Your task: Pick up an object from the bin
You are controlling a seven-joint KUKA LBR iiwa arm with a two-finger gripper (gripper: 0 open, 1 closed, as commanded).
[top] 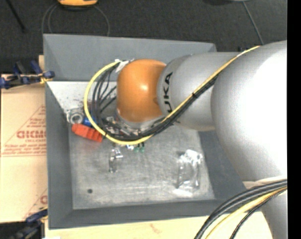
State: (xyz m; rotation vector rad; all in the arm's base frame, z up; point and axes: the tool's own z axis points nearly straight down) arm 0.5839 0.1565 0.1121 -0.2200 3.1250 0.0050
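arm: reaches in from the right; the orange wrist cover [138,89] sits over the upper-left part of the bin [58,183], with black and yellow cables [93,101] looped round its left side
gripper [124,133]: tucked under the orange cover, low over the bin floor, mostly hidden by wrist and cables
jaws: cannot tell, the wrist blocks the view
held thing: none visible in the gripper
nearest thing 1: red block [87,132], lying flat on the floor just left of the gripper, tilted down to the right, its right end at the cable loop
nearest thing 2: small silver metal piece [114,159], just below the gripper on the bare floor; whether it touches the gripper, cannot tell
nearest thing 3: tiny green bit [139,147], at the lower edge of the wrist, partly covered
other: silver ring-shaped part [75,117] near the left wall, just above the red block
other: crumpled clear plastic bag [189,171], lower right of the floor, well apart from the gripper
pick target: cannot tell which; red block and metal piece are closest
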